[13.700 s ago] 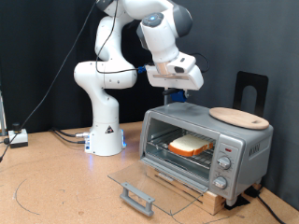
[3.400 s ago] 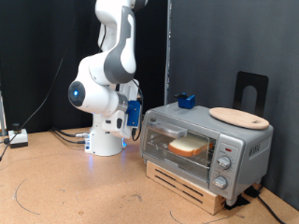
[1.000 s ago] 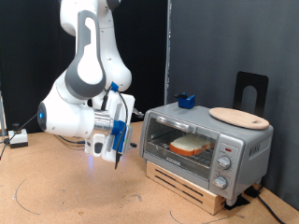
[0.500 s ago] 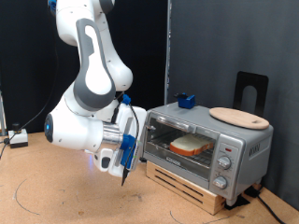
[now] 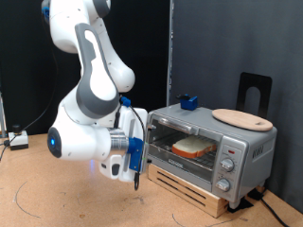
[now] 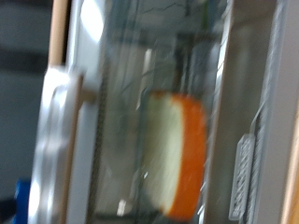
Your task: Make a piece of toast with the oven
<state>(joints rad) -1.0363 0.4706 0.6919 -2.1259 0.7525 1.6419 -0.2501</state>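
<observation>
- Since half a second ago the arm (image 5: 95,113) has dropped lower and swung closer to the oven (image 5: 208,149), whose door, lying open earlier in the recording, now stands shut
- Left of the oven in the exterior view, a cable (image 5: 66,135) runs across the table (image 5: 57,203) behind the arm's white base
- Gripper (image 5: 135,175) hangs just left of the oven's door, low, near its bottom corner, fingers pointing nearly sideways toward the door; whether the jaws are open or closed I cannot tell, and nothing shows between them
- Toast (image 5: 192,147) lies inside the oven on the rack, behind the glass; in the wrist view it (image 6: 176,154) shows blurred through the door, pale with an orange-brown crust, with the door handle (image 6: 56,149) beside it
- Oven stands on a wooden pallet (image 5: 189,189), with two round knobs (image 5: 226,166) at its right end
- On top of the oven, a small blue object (image 5: 187,102) sits at the back left and a round wooden board (image 5: 242,118) lies at the right
- Behind the oven's right end stands a dark bracket (image 5: 254,93)
</observation>
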